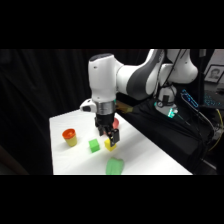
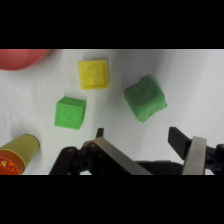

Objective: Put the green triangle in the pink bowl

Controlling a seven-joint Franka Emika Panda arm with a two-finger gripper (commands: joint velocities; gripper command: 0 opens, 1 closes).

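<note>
White arm's two-finger gripper point(image 2: 145, 145) hangs with fingers apart, empty, above the table. Pale green wedge-shaped block point(image 2: 145, 98) lies just ahead; small bright green cube point(image 2: 70, 112) and yellow cube point(image 2: 93, 74) sit near, so the descent risks clipping them. Pinkish-red round bowl point(image 2: 22, 57) is well apart.

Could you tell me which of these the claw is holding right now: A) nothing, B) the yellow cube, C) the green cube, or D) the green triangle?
A: in the wrist view the claw is open with only bare table between its fingers, while the green triangle, yellow cube and green cube all lie free.
</note>
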